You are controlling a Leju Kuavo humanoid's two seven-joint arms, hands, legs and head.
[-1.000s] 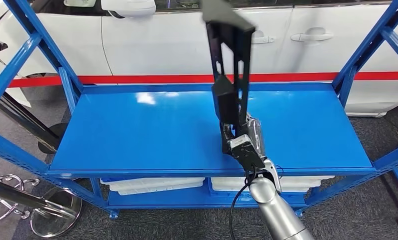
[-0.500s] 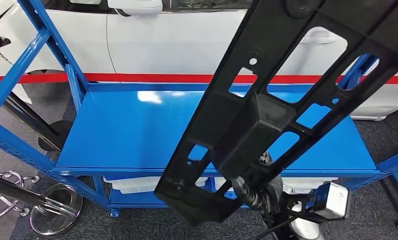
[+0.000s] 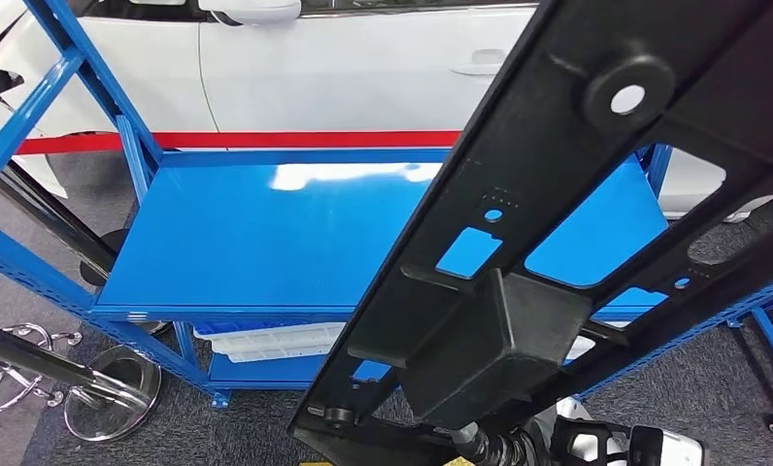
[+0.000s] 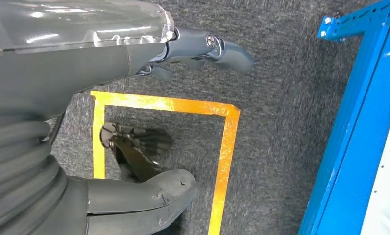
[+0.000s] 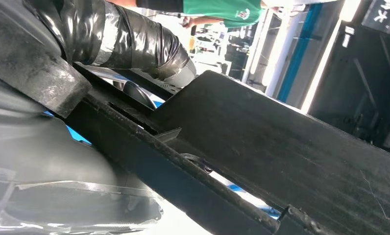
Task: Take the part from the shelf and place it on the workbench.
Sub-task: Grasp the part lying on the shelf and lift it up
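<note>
One long black perforated plastic part [image 3: 557,262]. One blue steel shelf rack [image 3: 266,233]. One white car [image 3: 344,58]. One yellow taped floor rectangle [image 4: 222,147].

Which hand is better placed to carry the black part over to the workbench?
The right hand: it already grips the black part, lifted off the blue shelf. The left hand holds nothing above the floor.

Long black part [image 3: 557,262] — slotted, with a boxy block — tilts diagonally close before the blue shelf [image 3: 266,243].
</note>
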